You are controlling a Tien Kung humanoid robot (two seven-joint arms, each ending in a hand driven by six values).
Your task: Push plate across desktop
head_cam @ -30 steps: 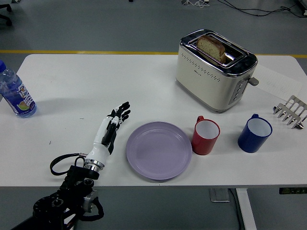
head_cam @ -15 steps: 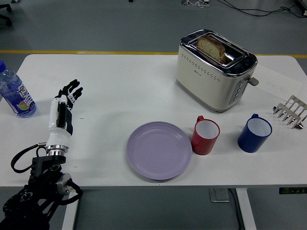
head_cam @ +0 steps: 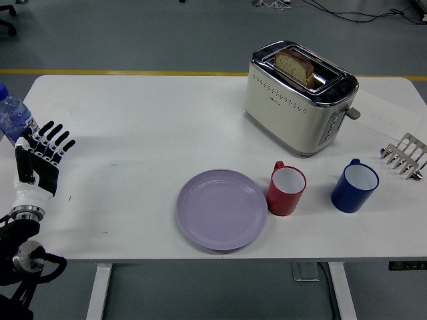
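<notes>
We see our left hand (head_cam: 40,160) open and empty at the counter's (head_cam: 133,113) left edge, seemingly touching the bottle (head_cam: 15,120), while the plate (head_cam: 222,209) nearly abuts the red mug (head_cam: 286,190), risking 1 knock.

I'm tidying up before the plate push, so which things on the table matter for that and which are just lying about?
Part of the job:
plate
left hand, open, at the table's left edge

Just lying about:
toaster with bread
red cup
blue cup
water bottle
toast rack
</notes>
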